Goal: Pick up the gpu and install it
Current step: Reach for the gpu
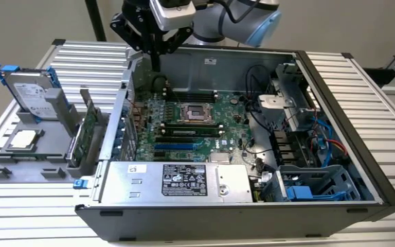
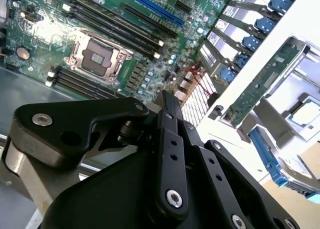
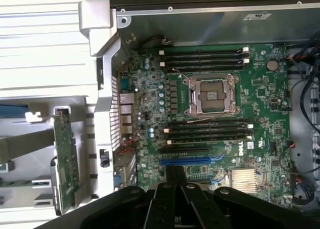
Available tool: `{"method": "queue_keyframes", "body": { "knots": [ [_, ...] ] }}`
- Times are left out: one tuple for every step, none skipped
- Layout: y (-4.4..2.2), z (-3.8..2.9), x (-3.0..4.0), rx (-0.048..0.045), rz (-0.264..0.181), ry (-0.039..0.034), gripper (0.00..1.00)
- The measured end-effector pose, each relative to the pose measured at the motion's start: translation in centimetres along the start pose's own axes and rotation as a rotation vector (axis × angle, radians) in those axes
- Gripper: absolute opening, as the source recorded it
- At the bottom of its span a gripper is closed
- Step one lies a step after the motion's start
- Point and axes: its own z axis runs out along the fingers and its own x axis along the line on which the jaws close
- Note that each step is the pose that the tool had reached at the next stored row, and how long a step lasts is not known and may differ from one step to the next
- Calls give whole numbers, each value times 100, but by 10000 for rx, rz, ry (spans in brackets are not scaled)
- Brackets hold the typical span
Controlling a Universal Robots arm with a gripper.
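Note:
The gpu [image 1: 85, 131] is a thin green card standing on edge in a slot of the grey holder [image 1: 20, 165], just outside the open case on the exterior view's left. Both wrist views show it too, the gpu [image 2: 261, 85] and the gpu [image 3: 65, 160], still in its slot. My gripper [image 1: 157, 67] hangs just inside the case's rear wall, over the far edge of the motherboard [image 1: 149, 119], well apart from the card. Its black fingers [image 2: 168, 120] are pressed together with nothing between them. In the first wrist view the gripper [image 3: 175, 172] sits just below the blue slot [image 3: 186, 161].
A silver hard drive [image 1: 29, 95] in a blue frame and a small square chip [image 1: 22, 139] share the holder. Inside the case are the power supply [image 1: 177, 180], cables [image 1: 321, 141] and a blue-and-grey drive cage [image 1: 314, 185]. The rear wall [image 1: 123, 103] stands between card and motherboard.

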Motion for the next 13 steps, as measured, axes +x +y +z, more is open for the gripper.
{"method": "queue_keyframes", "body": {
  "knots": [
    [-1, -1, 14, 0, 0, 0, 0],
    [-2, -1, 31, 1, -1, 1, 0],
    [-3, -1, 48, 1, 0, 0, 0],
    [-5, -2, 66, 0, -1, 0, 0],
    [-6, -2, 82, 1, 0, 0, 0],
    [-7, -3, 96, 1, 1, 1, 0],
    [-9, -3, 109, 1, 0, 1, 0],
    [-11, -3, 124, 1, 0, 0, 0],
    [-14, -4, 138, 1, 0, 1, 0],
    [-17, -4, 152, 0, 1, 0, 0],
    [-21, -4, 166, 0, 0, 0, 0],
    [-24, -5, 180, 1, 0, 0, 0],
    [-27, -5, 193, 0, 0, 0, 0]
  ]
}}
